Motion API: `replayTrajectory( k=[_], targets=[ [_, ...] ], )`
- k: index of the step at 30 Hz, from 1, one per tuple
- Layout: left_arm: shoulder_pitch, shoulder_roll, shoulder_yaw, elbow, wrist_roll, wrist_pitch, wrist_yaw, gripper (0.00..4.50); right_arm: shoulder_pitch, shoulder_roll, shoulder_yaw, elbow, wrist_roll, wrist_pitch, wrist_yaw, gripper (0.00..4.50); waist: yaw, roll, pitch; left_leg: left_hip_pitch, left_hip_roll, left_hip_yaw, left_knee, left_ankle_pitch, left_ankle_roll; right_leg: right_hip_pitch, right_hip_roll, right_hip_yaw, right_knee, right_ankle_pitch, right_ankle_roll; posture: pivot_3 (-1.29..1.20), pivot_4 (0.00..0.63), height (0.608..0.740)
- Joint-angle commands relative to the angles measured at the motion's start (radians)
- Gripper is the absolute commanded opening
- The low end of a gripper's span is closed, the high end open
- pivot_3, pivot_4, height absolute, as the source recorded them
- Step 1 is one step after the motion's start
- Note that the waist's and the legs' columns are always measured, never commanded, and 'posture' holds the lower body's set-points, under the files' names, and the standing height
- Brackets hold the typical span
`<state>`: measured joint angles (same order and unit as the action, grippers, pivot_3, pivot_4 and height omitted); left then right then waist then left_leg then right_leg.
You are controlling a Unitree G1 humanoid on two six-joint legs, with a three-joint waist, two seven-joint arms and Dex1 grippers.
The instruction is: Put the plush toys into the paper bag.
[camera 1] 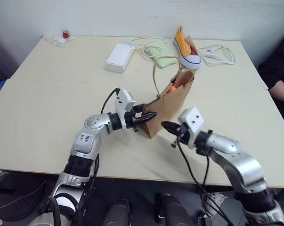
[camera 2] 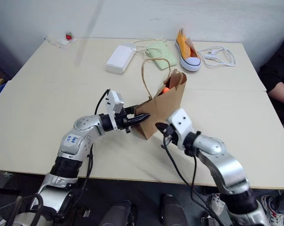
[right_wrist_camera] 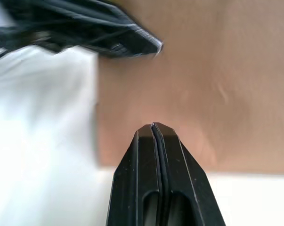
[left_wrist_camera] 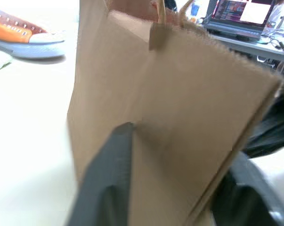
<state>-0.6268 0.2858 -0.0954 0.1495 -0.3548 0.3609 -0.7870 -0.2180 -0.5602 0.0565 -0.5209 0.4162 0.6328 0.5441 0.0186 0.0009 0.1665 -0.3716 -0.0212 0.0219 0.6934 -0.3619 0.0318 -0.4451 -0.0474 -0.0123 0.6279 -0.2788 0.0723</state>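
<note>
The brown paper bag [camera 1: 172,109] is tilted in the middle of the table, its cord handles looping up. An orange plush toy [camera 1: 172,88] peeks out of its open top. A small red toy [camera 1: 65,34] lies at the table's far left corner. My left gripper [camera 1: 150,115] is at the bag's near left edge; in the left wrist view its fingers [left_wrist_camera: 109,179] sit on either side of the bag's [left_wrist_camera: 189,117] side fold, closing on the paper. My right gripper [camera 1: 165,125] is shut and empty, its tip just short of the bag's near lower face [right_wrist_camera: 203,94].
Behind the bag lie a white box [camera 1: 119,57], a pale green pouch [camera 1: 161,52], an orange-and-white sneaker [camera 1: 186,48] and a white cable [camera 1: 219,52]. A person's arm [camera 1: 280,89] rests at the table's right edge. The table's near left part is bare.
</note>
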Motion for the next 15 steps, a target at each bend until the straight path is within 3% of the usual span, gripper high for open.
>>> replayTrajectory(
  k=[1,3,6,11,15],
  targets=[
    [-0.057,-0.015,0.019,0.059,-0.038,-0.03,-0.082,0.6,0.068,-0.057,-0.148,-0.148,0.078,0.025,0.025,0.0,0.004,0.0,0.0,0.0,0.0,0.0,0.0,0.0,0.0,0.0,0.0,0.0,0.0,0.0,0.0,0.0,0.15,0.74],
    [-0.08,-0.007,0.024,0.086,-0.078,-0.019,-0.178,0.03,0.117,-0.086,-0.228,-0.191,0.097,0.063,0.008,0.0,0.005,0.0,0.0,0.0,0.0,0.0,0.0,0.0,0.0,0.0,0.0,0.0,0.0,0.0,0.0,0.0,0.15,0.74],
    [-0.112,0.056,-0.007,0.09,-0.125,0.007,-0.405,0.03,0.235,-0.166,-0.434,-0.246,0.23,0.118,0.103,0.0,0.005,0.0,0.0,0.0,0.0,0.0,0.0,0.0,0.0,0.0,0.0,0.0,0.0,0.0,0.0,0.0,0.15,0.74],
    [-0.22,0.07,-0.028,0.272,-0.065,-0.119,-0.562,0.0,0.508,-0.299,-0.822,-0.288,0.437,0.159,0.387,1.64,0.012,0.0,0.0,0.001,0.0,0.0,0.001,-0.001,0.001,0.002,0.001,0.0,0.0,0.0,0.0,0.0,0.15,0.74],
    [-0.287,0.041,-0.054,0.445,0.008,-0.285,-0.635,0.0,0.602,-0.344,-0.957,-0.263,0.474,0.16,0.461,3.04,0.005,-0.001,0.001,0.003,0.0,0.002,0.003,-0.003,0.005,0.006,0.002,0.002,-0.001,0.002,0.003,0.0,0.15,0.74]
  ],
)
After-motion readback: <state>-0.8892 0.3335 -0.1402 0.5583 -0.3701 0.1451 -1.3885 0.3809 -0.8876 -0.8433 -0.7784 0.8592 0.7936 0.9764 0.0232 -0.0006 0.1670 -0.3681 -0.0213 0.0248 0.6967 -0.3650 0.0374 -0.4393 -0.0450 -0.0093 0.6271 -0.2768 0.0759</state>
